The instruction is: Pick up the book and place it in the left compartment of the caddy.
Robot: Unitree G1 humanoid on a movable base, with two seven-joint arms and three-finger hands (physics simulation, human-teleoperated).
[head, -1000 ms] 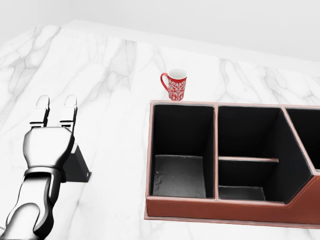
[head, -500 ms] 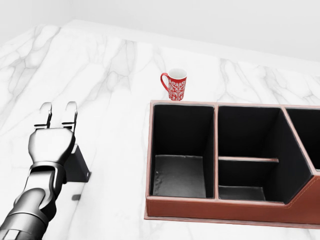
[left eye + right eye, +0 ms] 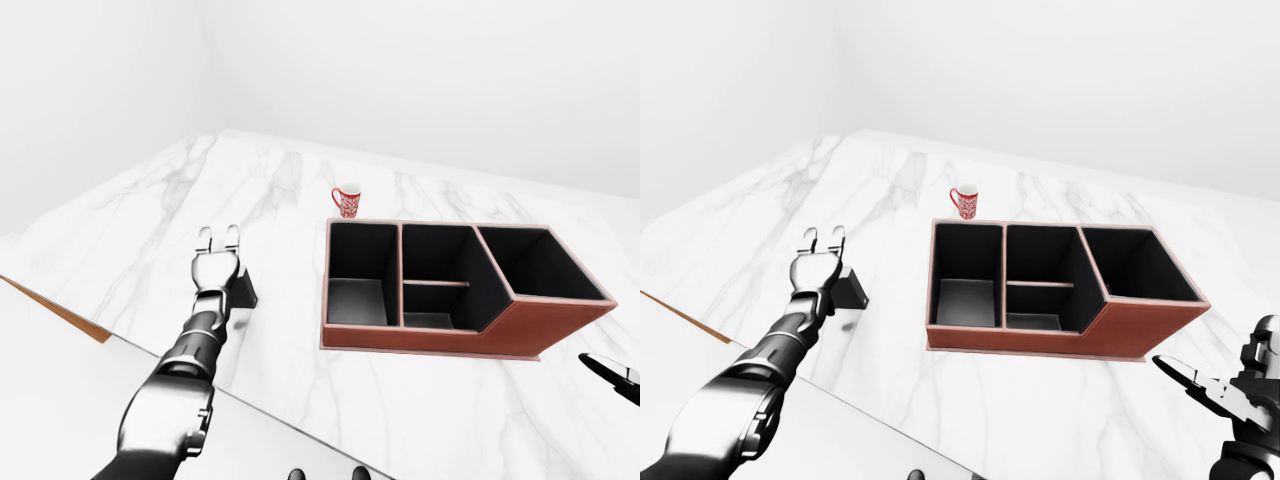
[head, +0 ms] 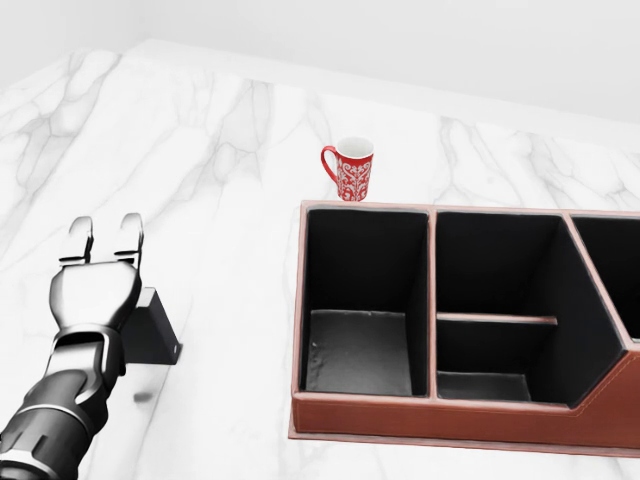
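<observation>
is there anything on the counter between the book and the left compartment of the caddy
Nothing visible does. The book lies partly under the left hand, and bare marble separates it from the caddy. The left compartment looks empty. The red mug stands beyond the caddy's far rim, off that path.

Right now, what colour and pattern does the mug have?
The mug is red with a white ornamental pattern, clearest in the head view.

A bare simulated room: white walls (image 3: 420,80) around a marble counter (image 4: 230,130).
</observation>
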